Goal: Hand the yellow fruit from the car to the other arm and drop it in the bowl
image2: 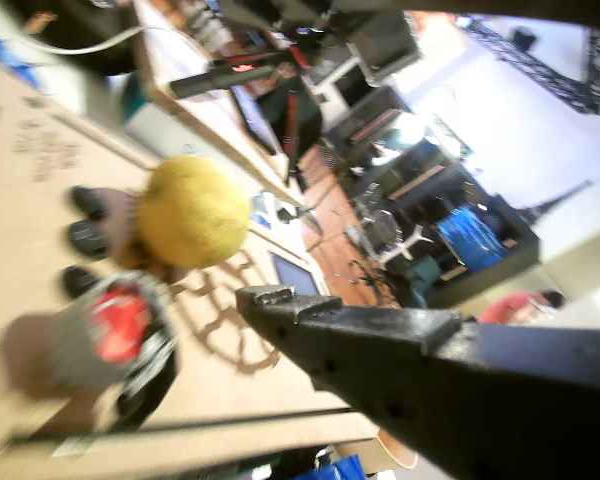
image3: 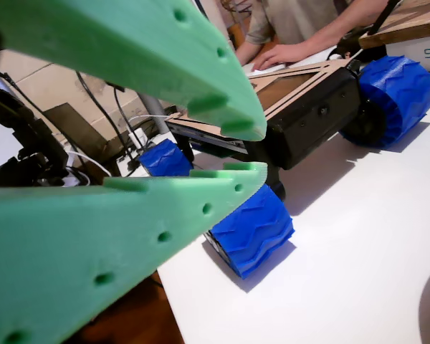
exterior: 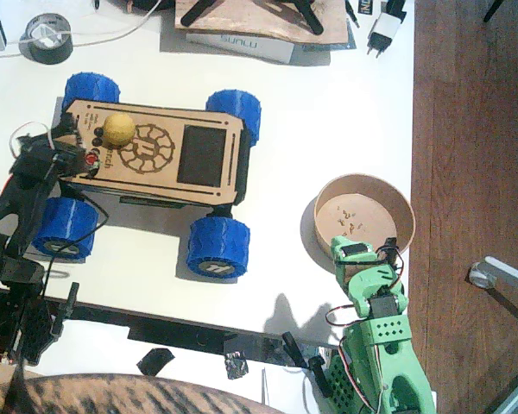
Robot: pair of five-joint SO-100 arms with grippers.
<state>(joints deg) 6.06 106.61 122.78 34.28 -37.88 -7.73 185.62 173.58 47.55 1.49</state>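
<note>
Upper left, I judged my left gripper (exterior: 85, 158), jaws apart and empty, should straddle the yellow fruit (exterior: 118, 128) squarely; the right gripper (image3: 236, 147) waited nearly closed.

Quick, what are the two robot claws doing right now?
Left gripper: empty, beside the yellow fruit on the car; open or shut cannot be told.
Right gripper: nearly closed, holding nothing.

yellow fruit (exterior: 117, 128): small matte ball, resting on the car's deck beside the engraved emblem | car (exterior: 209, 155): light-wood rover, four blue wheels, upright on table | bowl (exterior: 403, 203): tan, crumbs inside, right of car, apart
</note>
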